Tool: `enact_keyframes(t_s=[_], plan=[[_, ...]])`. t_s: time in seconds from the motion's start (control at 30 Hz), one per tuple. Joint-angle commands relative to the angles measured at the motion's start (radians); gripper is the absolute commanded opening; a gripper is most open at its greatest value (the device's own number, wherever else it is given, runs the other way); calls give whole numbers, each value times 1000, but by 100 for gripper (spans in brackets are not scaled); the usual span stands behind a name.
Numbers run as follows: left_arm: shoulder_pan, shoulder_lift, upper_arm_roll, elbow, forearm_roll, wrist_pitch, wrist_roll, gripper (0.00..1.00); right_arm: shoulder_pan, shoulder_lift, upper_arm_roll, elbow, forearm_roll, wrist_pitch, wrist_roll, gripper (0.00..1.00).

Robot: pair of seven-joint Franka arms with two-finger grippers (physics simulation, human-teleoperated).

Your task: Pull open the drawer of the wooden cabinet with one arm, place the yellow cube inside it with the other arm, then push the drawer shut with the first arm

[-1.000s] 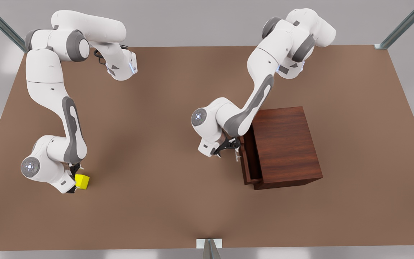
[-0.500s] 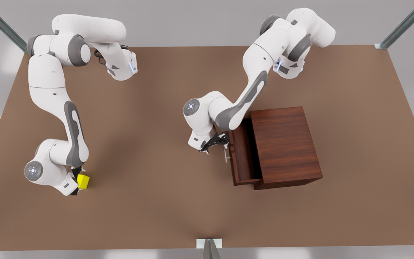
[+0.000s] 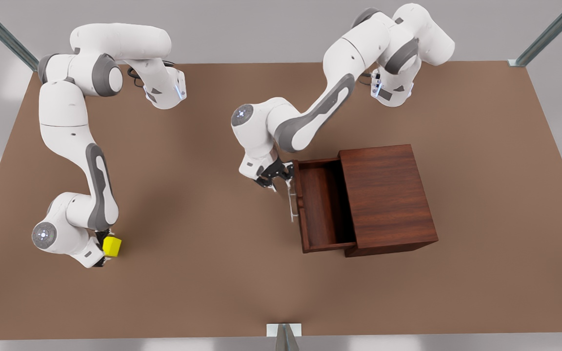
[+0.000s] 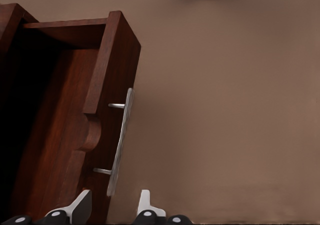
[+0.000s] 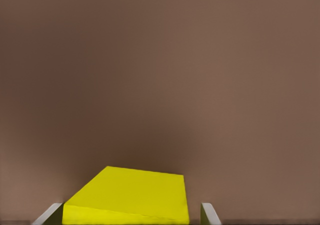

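The wooden cabinet (image 3: 388,195) stands at the front view's right, its drawer (image 3: 322,204) pulled well out toward the left and bare inside. The silver bar handle (image 4: 120,145) runs along the drawer front. My left gripper (image 4: 114,207) is open; its fingertips (image 4: 82,205) straddle one end of the handle without pinching it, as the front view also shows for the left gripper (image 3: 277,179). The yellow cube (image 3: 112,246) rests on the table at the front view's lower left. My right gripper (image 5: 130,215) is open, lowered around the yellow cube (image 5: 132,195), a finger on each side.
The brown table (image 3: 203,204) spreads wide between the cube and the cabinet. A metal bracket (image 3: 284,330) sits at its near edge, and frame posts (image 3: 549,34) rise at the far corners. Both white arms reach in from the far side.
The drawer has slid much farther out toward the front view's left. The left gripper moved with it, then toward the handle's far end. The right gripper stayed around the cube.
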Motion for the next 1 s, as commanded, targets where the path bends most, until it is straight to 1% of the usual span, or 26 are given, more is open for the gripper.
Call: enact_keyframes(t_s=[0.0,0.03,0.07,0.1,0.13,0.17,0.2,0.23,0.27,0.3,0.33,0.37,0.43,0.57,0.6,0.7,0.77,0.83,0.9,0.97], plan=[[4,-55,-20,3,-56,-146,74,100,-5,1,0,0,-1,5,-23,100],[24,-104,-19,3,-87,-212,134,100,-7,7,0,0,2,6,-30,100],[44,-134,-19,3,-106,-235,177,100,-7,9,0,0,2,6,-30,100],[119,-189,-19,3,-180,-240,279,100,-10,12,0,0,2,17,-30,100],[217,-241,-19,1,-252,-305,485,100,-13,13,0,0,0,18,-30,100],[445,-305,-17,-7,-338,-385,939,100,-13,13,0,0,-1,18,-32,95],[672,-312,-17,-48,-403,-337,1141,100,-13,13,0,0,2,18,-50,74],[817,-382,-17,-240,-432,-162,1235,100,-13,13,0,0,2,17,-50,65],[865,-577,-9,-569,-450,128,1246,100,-13,13,0,0,2,17,-52,59],[856,-557,-14,-441,-447,8,1237,100,-13,12,0,2,3,15,-52,56],[839,-542,-19,-318,-436,-104,1237,100,-11,7,0,4,2,9,-52,56],[846,-523,-17,-312,-441,-174,1249,100,-7,-11,3,5,2,3,-52,56],[846,-520,-17,-312,-449,-164,1241,100,1,-59,40,5,6,-54,-52,56],[843,-520,-17,-313,-440,-163,1243,100,113,-180,47,5,59,-195,20,56],[843,-522,-17,-313,-440,-163,1244,100,150,-185,44,45,59,-244,66,56],[845,-520,-17,-313,-440,-163,1246,100,279,-205,37,77,66,-273,212,56],[840,-522,-19,-315,-438,-163,1244,100,348,-205,43,137,120,-339,315,56],[840,-522,-17,-315,-438,-164,1244,100,406,-205,38,139,118,-353,440,56],[842,-522,-17,-317,-440,-164,1244,100,463,-203,47,214,118,-402,565,56],[840,-522,-19,-317,-438,-164,1241,100,520,-203,46,215,115,-406,712,56]])
